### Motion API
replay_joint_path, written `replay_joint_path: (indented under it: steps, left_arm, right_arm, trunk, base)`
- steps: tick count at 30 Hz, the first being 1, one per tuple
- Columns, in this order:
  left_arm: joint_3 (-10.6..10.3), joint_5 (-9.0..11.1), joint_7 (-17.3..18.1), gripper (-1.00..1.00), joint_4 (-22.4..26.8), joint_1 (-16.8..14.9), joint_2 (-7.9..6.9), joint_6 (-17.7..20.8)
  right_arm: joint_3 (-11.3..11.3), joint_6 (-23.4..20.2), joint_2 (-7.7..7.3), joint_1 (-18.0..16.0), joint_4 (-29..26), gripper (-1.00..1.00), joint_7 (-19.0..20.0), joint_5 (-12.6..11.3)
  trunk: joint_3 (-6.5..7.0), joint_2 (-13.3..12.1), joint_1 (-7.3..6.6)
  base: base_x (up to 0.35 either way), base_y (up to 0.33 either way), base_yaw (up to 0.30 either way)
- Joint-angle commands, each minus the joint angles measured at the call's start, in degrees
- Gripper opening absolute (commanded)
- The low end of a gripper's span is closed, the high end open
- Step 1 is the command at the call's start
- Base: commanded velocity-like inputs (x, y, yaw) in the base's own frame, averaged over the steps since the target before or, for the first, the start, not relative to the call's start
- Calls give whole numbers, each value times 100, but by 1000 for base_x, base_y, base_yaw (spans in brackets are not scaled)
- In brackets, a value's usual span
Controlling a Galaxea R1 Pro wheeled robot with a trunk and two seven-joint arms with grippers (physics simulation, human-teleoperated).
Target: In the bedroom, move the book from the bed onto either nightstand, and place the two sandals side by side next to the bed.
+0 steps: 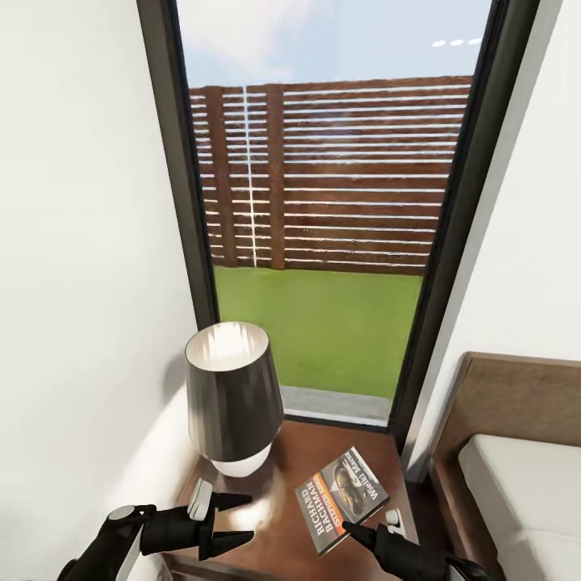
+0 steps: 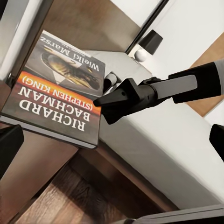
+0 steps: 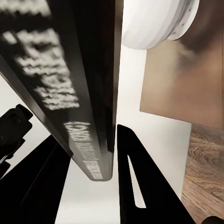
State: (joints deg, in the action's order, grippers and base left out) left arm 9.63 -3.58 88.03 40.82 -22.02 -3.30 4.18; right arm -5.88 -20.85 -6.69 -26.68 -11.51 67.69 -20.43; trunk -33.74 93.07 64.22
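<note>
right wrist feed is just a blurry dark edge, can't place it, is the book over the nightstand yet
observer: Yes. In the head view the book is over the nightstand, cover up, toward its front corner on the bed side.
operator: anything else on there i could hit
observer: A dark-shaded lamp stands on the side away from the bed, apart from the book.
operator: where's my left hand
observer: The left hand is open, over the nightstand's front edge in front of the lamp, not touching the book.
</note>
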Motion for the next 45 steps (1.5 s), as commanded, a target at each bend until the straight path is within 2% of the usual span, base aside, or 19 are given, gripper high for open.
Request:
replay_joint_path:
  steps: [1,6,15,35,45]
  left_arm:
    - [21,-38,30,100,5,-4,5,44]
    - [22,-38,30,100,5,-4,5,45]
    - [16,-38,30,100,5,-4,5,43]
    - [13,-38,30,100,5,-4,5,40]
    - [15,-38,30,100,5,-4,5,42]
  right_arm:
    - [-37,-59,1,-4,0,-100,19,4]
    - [-36,-59,1,-4,0,-100,17,4]
    - [-36,-59,0,-4,0,-100,17,4]
    - [-36,-60,1,-4,0,-100,17,4]
    - [-36,-59,10,-4,0,-100,11,4]
  trunk:
    - [-24,45,22]
    - [-114,245,132]
    - [-114,245,132]
    - [-473,1047,571]
    - [-473,1047,571]
  base:
    - [0,0,0]
    - [0,0,0]
    - [0,0,0]
    - [0,0,0]
    - [33,0,0]
